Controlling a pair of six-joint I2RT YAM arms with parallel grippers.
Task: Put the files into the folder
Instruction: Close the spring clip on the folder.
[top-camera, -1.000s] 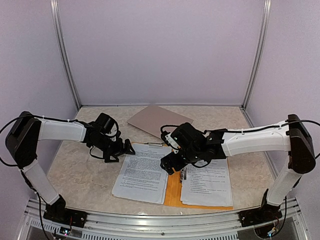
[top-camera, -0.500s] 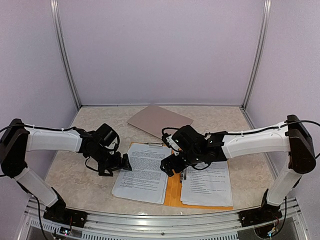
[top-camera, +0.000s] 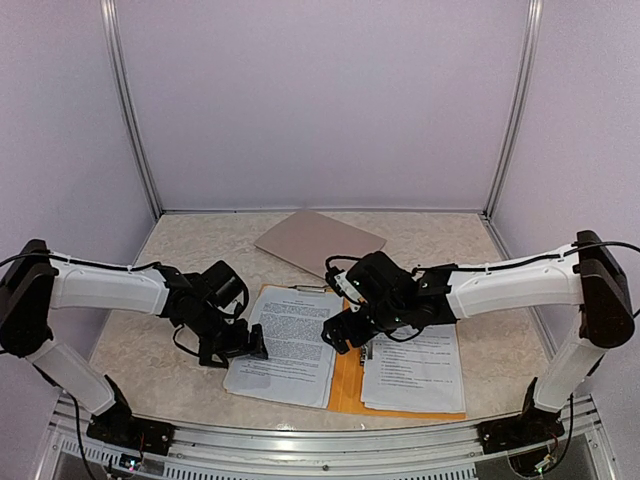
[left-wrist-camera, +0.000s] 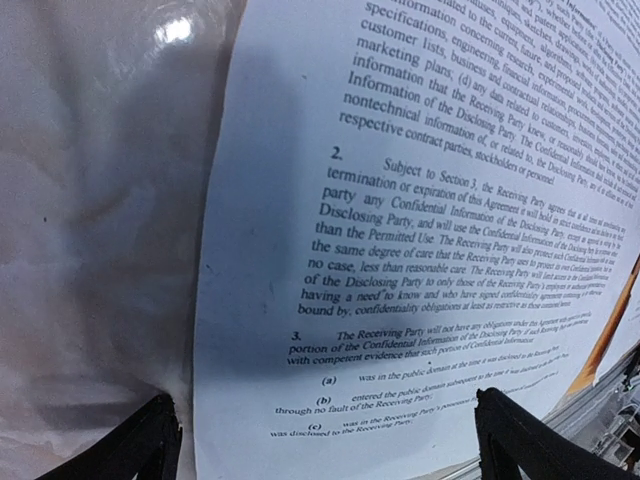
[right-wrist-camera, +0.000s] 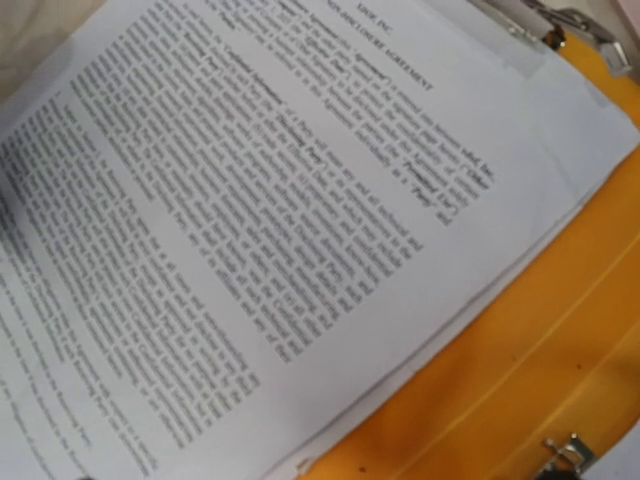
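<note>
The orange folder (top-camera: 346, 388) lies open on the table. One stack of printed white files (top-camera: 285, 345) covers its left side and hangs over onto the table. A second stack (top-camera: 415, 365) lies on its right half. My left gripper (top-camera: 252, 345) is open and low at the left stack's left edge. In the left wrist view its gripper (left-wrist-camera: 330, 450) straddles that paper edge (left-wrist-camera: 400, 250), black fingertips (left-wrist-camera: 150, 445) wide apart and empty. My right gripper (top-camera: 335, 333) hovers over the left stack's right edge. The right wrist view shows the sheets (right-wrist-camera: 250, 220) on the folder (right-wrist-camera: 540, 330), but no fingers.
A grey-brown clipboard (top-camera: 318, 240) lies at the back middle of the marbled table (top-camera: 170, 360). Metal clip parts show at the folder's spine (right-wrist-camera: 570, 25). The aluminium rail (top-camera: 300, 435) runs along the near edge, and purple walls enclose the table.
My left arm has swung down and nearer, bringing its open gripper to the left stack's edge. The right arm has barely moved and the papers lie as before.
</note>
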